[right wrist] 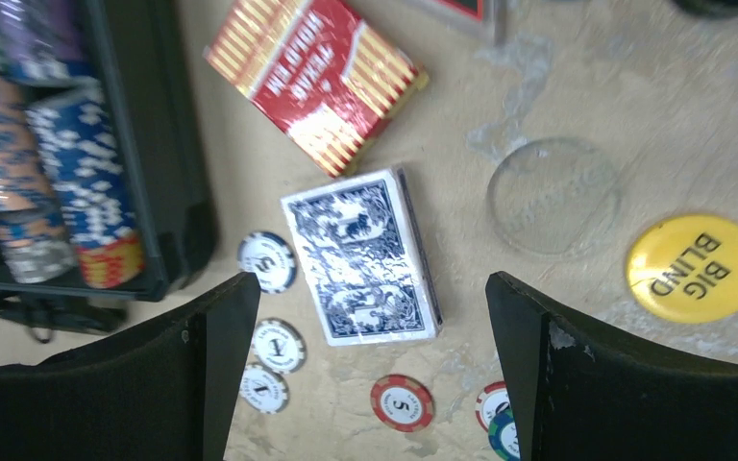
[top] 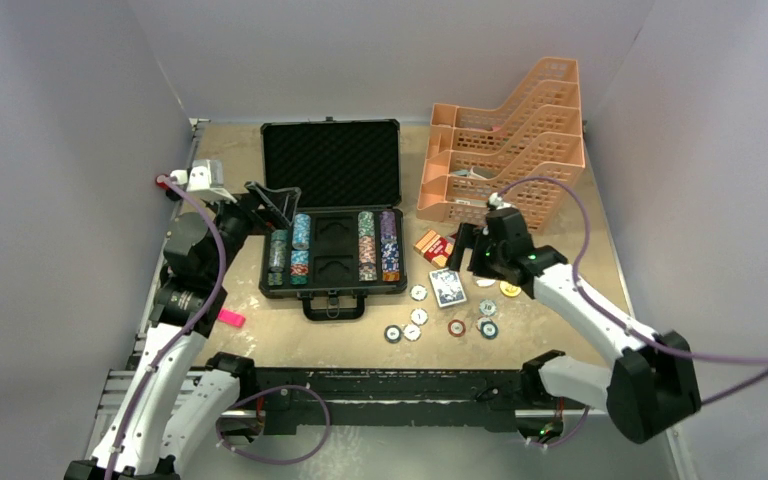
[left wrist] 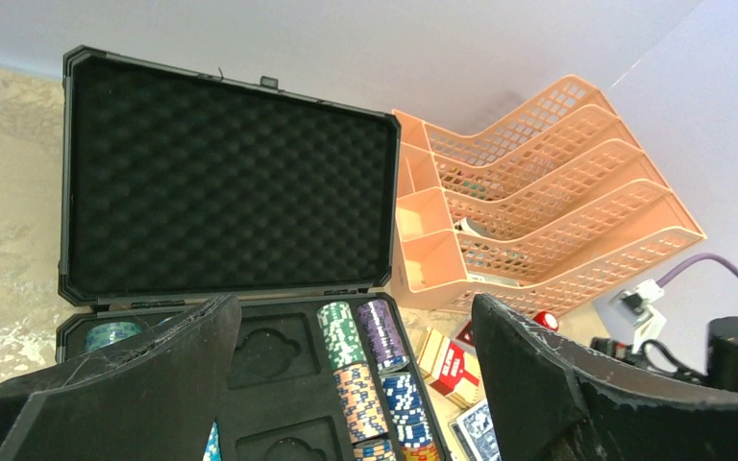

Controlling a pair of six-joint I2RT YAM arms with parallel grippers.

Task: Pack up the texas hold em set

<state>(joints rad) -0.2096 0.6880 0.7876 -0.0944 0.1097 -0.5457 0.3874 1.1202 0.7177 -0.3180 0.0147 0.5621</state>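
Top view: the black briefcase (top: 332, 205) lies open mid-table, chip rows in its foam tray. Loose poker chips (top: 457, 327) lie on the table to its right.

Left wrist: the left gripper (left wrist: 354, 317) gapes wide over the tray, holding nothing.

Right wrist: the right gripper (right wrist: 373, 288) is spread wide above the blue card deck (right wrist: 363, 254), empty. The yellow Big Blind button (right wrist: 697, 267) lies nearby.

My tool (right wrist: 370, 288) hangs spread wide over the blue card deck (right wrist: 360, 240) on the worktop (right wrist: 557, 86). A red deck (right wrist: 315, 82) lies just past it, a yellow Big Blind button (right wrist: 697, 268) to the right, and loose chips (right wrist: 402, 401) nearby.
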